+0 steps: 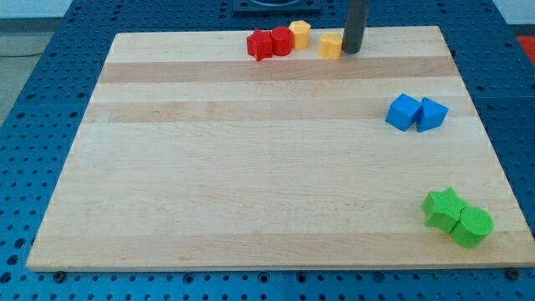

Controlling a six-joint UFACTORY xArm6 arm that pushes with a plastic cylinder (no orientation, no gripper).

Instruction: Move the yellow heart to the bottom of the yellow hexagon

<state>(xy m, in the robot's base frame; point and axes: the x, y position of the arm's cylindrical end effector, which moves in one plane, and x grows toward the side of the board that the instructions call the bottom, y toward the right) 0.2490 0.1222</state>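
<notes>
Up top, my tip (352, 51) planted on tabletop (251, 167) near far edge, touching right side of yellow heart (331, 46). No gripper on this arm, only dark rod, so nothing spread or pinched. Yellow hexagon (300, 33) just left of heart and slightly higher, small gap between. Red star (260, 45) and second red block (282, 41), shape unclear, touching each other, beside hexagon's left. Blue cube (404, 112) and blue wedge-like block (432, 114) together at view's right. Green star (442, 207) and green cylinder (472, 227) touching at bottom right.
</notes>
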